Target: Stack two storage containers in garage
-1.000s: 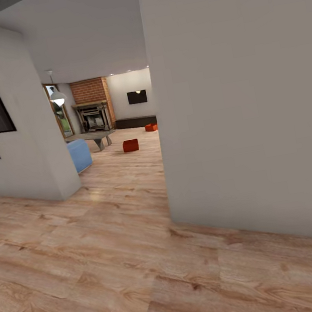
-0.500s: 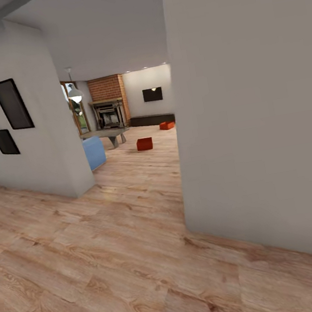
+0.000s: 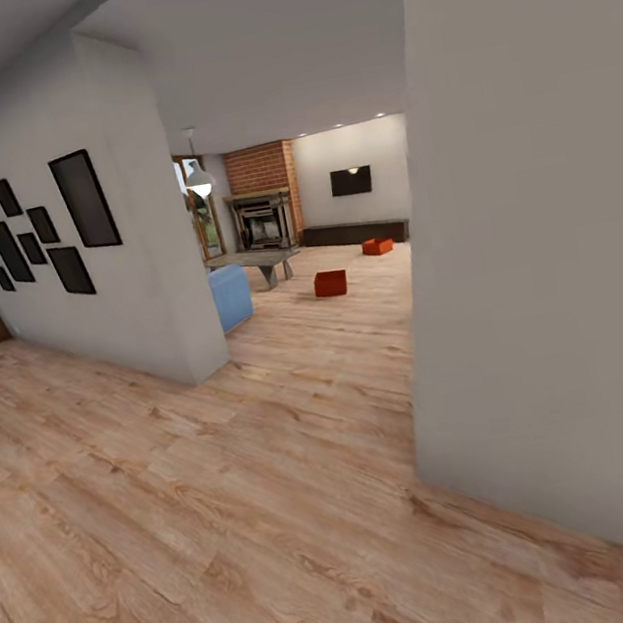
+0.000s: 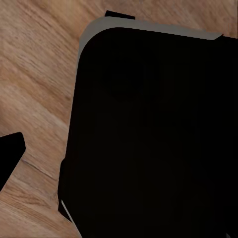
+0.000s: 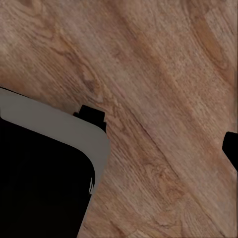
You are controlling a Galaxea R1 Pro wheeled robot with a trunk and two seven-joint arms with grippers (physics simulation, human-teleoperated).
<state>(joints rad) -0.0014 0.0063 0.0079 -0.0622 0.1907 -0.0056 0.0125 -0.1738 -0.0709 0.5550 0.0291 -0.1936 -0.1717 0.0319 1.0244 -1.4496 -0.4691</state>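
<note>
1. Storage containers are seen far off in the head view, through the opening between two white walls: two are counted, both orange-red and boxy, too small for ribbing or open tops to be made out.
2. The nearer container (image 3: 330,283) sits on the light wood-plank floor (image 3: 229,487) of the living room, just right of the grey coffee table (image 3: 254,260) and well apart from its twin.
3. The farther container (image 3: 377,247) rests on the same planks, close in front of the low dark cabinet (image 3: 354,233) along the back wall.
4. One brick fireplace (image 3: 264,208) is seen at the far end, one wall TV (image 3: 351,181) above the cabinet, one white pendant lamp (image 3: 198,178) hanging from the ceiling, and one blue sofa (image 3: 231,297) edge beside the left wall's corner.
5. Nine black picture frames (image 3: 85,199) are counted on the left wall; a glazed door showing greenery is cut by the picture's left edge.
6. A large black body with a grey rim (image 4: 148,134) is shown over wood planks in the left wrist view, and a similar one (image 5: 44,168) in the right wrist view.
7. Dark slivers at the wrist pictures' edges may be fingers; whether either pair is open or closed cannot be told.
</note>
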